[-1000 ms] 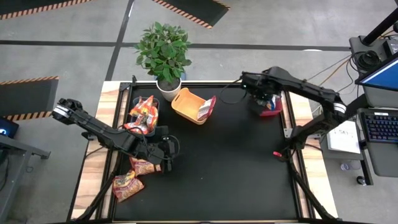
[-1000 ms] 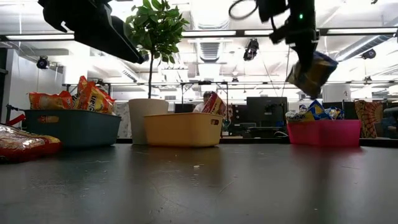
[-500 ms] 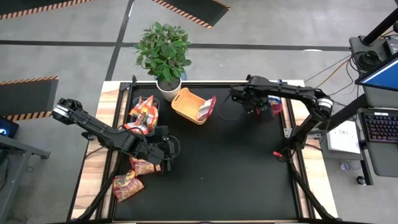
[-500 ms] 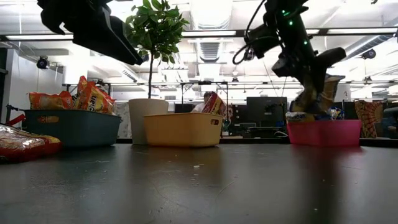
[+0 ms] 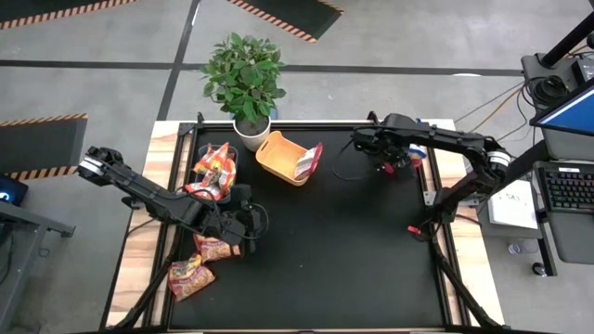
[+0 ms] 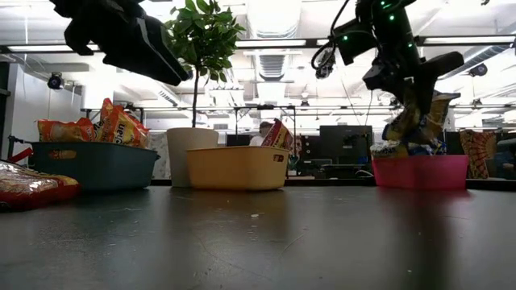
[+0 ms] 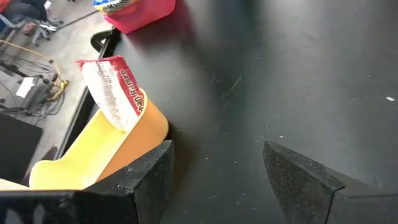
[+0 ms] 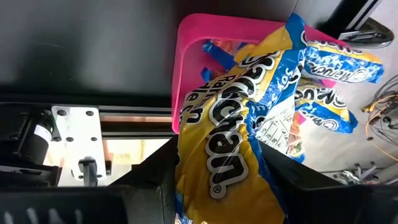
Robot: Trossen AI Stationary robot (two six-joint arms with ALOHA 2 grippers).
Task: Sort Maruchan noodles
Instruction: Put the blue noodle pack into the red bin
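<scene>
Right tool [image 8: 217,186] is clamped on a crinkly blue-and-yellow plastic ramen packet [image 8: 233,155], holding it just above the pink plastic bin [image 6: 419,171] at the far right corner of the black counter [image 5: 334,250]. In the low view the packet hangs tilted over the bin's rim, and more blue-and-yellow packets [image 8: 336,74] lie inside the bin.

The left tool [image 7: 217,177] hovers over the near left part of the counter with its fingers apart and nothing between them. Two pinkish-red ramen packets [image 5: 200,262] lie on the counter's left edge just beside that arm. Behind them a dark teal plastic bin [image 6: 95,165] holds several orange ramen packets [image 6: 113,125]. A yellow-orange plastic bin [image 5: 281,158] sits at the far middle of the counter, with one pinkish-red packet [image 7: 115,90] standing tilted against its wall. A green leafy plant in a white pot [image 5: 246,83] stands between the teal and yellow-orange bins, at the counter's far edge.
</scene>
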